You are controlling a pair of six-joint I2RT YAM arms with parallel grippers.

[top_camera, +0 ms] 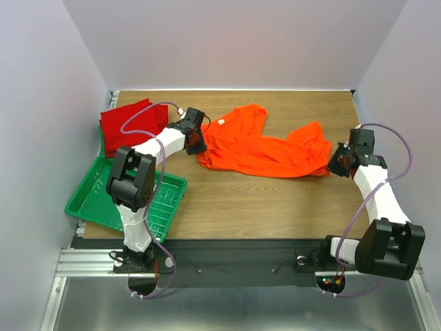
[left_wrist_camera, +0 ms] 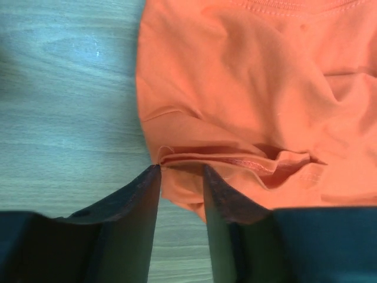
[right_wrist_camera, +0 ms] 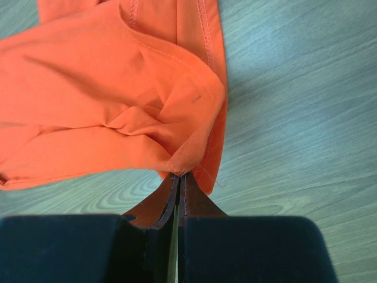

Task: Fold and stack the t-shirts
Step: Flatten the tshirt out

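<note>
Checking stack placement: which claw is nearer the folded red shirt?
Left. The left claw is just right of the red shirt; the right claw grips the orange shirt across the table.

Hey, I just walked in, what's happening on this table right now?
Two robot arms are working on an orange t-shirt that lies crumpled across the wooden table. The right gripper is shut on the shirt's right-hand edge. The left gripper sits at the opposite edge with its jaws apart, a fold of cloth between the tips, not yet clamped. A deep red t-shirt lies folded at the back left, just behind a green tray. The orange one is not folded yet.
</note>
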